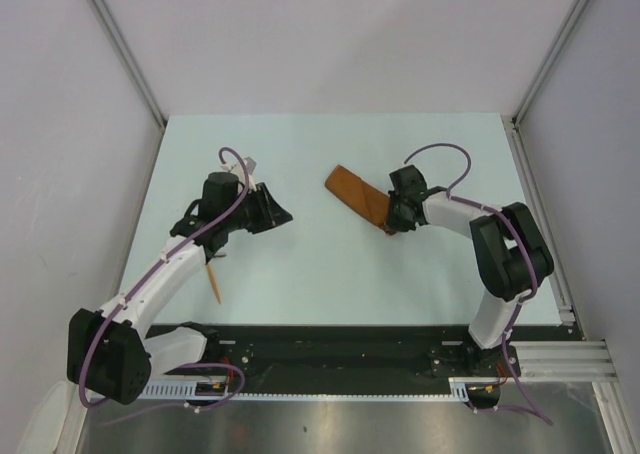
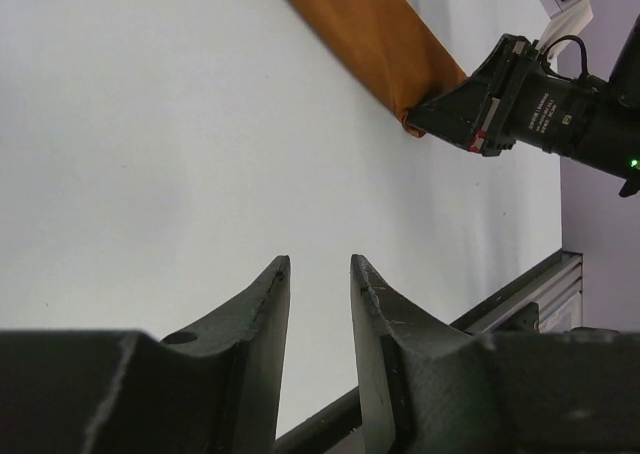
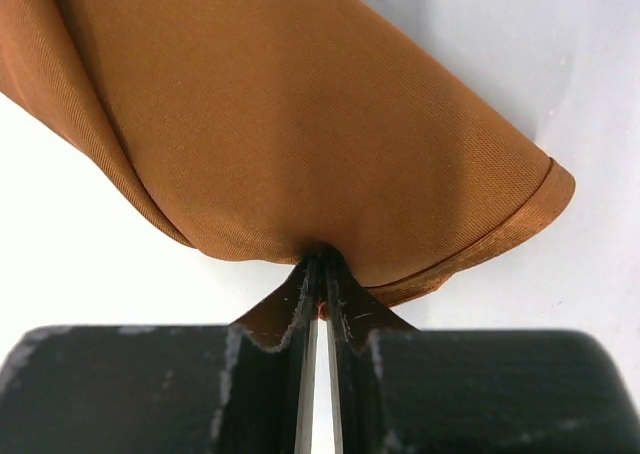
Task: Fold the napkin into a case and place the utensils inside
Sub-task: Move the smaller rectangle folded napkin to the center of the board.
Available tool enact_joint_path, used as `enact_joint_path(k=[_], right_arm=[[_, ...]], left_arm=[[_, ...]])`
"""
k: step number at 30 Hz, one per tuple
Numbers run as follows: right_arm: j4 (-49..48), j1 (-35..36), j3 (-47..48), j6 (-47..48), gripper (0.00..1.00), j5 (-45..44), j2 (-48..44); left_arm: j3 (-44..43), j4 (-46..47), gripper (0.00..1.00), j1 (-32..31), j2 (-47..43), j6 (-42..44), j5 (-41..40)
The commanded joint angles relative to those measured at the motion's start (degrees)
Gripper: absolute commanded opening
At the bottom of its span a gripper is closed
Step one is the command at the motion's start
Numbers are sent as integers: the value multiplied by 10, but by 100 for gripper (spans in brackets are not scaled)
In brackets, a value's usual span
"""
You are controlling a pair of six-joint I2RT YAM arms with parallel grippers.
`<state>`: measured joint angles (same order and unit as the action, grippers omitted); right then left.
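The rust-orange napkin (image 1: 355, 194) lies folded into a narrow layered strip, slanting across the middle of the table. My right gripper (image 1: 392, 220) is at its near right end, shut on the cloth's edge; in the right wrist view the fingertips (image 3: 322, 262) pinch a fold of the napkin (image 3: 300, 104). My left gripper (image 1: 281, 215) hovers left of the strip, open and holding nothing. Its view shows its gripper (image 2: 320, 266) over bare table, with the napkin (image 2: 365, 34) and the right gripper (image 2: 448, 114) beyond. One slim orange utensil (image 1: 213, 283) lies beside the left arm.
The pale table (image 1: 300, 274) is walled on three sides. A metal rail (image 1: 545, 224) runs along its right edge, and a black strip (image 1: 340, 339) crosses the near edge by the arm bases.
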<state>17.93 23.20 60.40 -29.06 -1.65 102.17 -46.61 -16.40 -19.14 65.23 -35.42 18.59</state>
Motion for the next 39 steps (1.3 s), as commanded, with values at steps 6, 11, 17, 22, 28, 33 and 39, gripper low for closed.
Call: enact_joint_path(k=[6, 11, 17, 22, 28, 33, 39], right_arm=[[51, 80, -55, 6, 12, -92, -66], [22, 94, -50, 0, 12, -52, -63], [26, 90, -30, 16, 12, -58, -44], [77, 111, -21, 55, 17, -121, -110], [84, 141, 5, 62, 35, -79, -124], [57, 146, 34, 67, 31, -40, -68], [12, 130, 43, 69, 10, -11, 0]], left_arm=[[2, -13, 36, 28, -21, -3, -41], [1, -31, 36, 45, -39, -12, -67], [-9, -75, 37, 60, -49, -13, -91], [12, -56, 37, 60, -78, -19, -83], [9, -72, 37, 61, -66, -32, -106], [7, -93, 39, 61, -72, -50, -136], [-14, -194, 43, 74, -65, -119, -270]])
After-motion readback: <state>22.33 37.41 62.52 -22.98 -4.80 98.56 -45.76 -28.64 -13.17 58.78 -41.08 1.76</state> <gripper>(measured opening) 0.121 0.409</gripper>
